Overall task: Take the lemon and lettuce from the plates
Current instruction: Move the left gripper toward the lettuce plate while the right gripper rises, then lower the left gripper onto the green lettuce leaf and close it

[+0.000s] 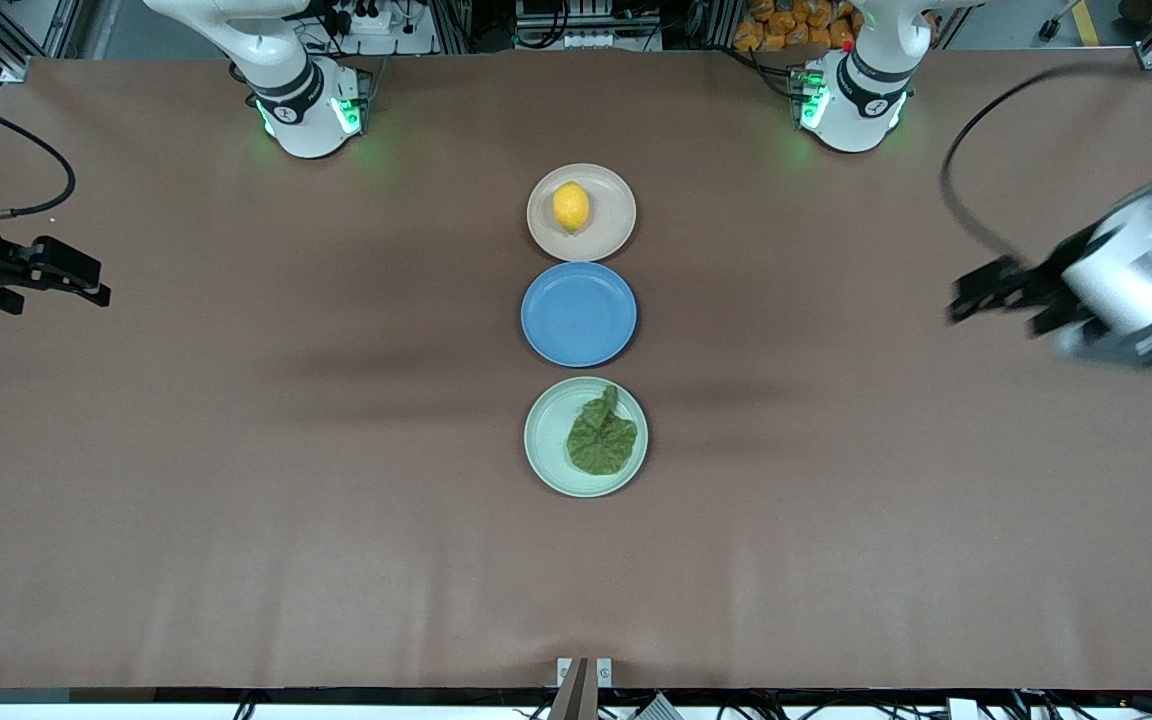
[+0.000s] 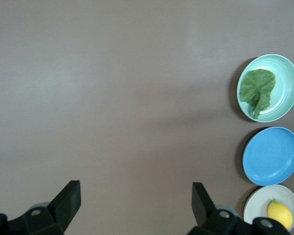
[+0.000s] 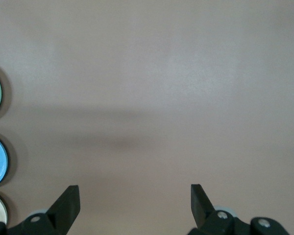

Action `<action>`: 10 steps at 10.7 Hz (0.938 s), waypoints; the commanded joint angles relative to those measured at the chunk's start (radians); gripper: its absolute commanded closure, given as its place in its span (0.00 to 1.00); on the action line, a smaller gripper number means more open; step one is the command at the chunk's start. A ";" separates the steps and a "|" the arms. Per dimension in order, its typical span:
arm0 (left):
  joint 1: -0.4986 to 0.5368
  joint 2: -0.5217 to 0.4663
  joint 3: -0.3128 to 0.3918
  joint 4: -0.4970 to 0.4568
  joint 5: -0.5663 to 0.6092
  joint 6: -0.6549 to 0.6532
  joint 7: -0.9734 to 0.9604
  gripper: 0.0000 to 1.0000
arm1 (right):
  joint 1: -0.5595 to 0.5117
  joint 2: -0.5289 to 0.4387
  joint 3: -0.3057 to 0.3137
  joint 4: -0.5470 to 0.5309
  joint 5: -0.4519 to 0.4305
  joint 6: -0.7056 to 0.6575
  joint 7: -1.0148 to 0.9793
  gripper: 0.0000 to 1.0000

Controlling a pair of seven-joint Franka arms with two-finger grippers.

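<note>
I'm working in a robotics lab: my two arm bases (image 1: 311,105) are bolted to a big table (image 1: 236,480) w/ brown covering. Aluminium frame rails (image 1: 36,30), power strips (image 1: 361,18) & loose cables (image 1: 31,170) run along its edge, no home stuff.

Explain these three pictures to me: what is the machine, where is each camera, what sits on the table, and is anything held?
Two robot arms stand at a brown table. One picture looks down from across the table; the others come from cameras on each arm's wrist. Three plates lie in a row: a cream plate with the lemon, a bare blue plate, and, nearest the front camera, a mint plate with the lettuce. The left tool and right tool hang open over the table's ends, holding nothing.
</note>
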 commanded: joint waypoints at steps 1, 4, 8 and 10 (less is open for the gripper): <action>-0.117 0.100 0.002 0.025 -0.018 0.096 -0.013 0.00 | 0.010 -0.014 0.004 -0.053 0.016 0.005 0.001 0.00; -0.288 0.190 0.007 0.025 0.026 0.189 -0.086 0.00 | 0.079 -0.014 0.003 -0.150 0.071 0.013 0.005 0.00; -0.442 0.331 0.011 0.025 0.109 0.356 -0.172 0.00 | 0.154 -0.017 0.003 -0.281 0.082 0.121 0.037 0.00; -0.464 0.409 0.011 0.026 0.109 0.479 -0.163 0.00 | 0.179 -0.029 0.003 -0.369 0.082 0.205 0.047 0.00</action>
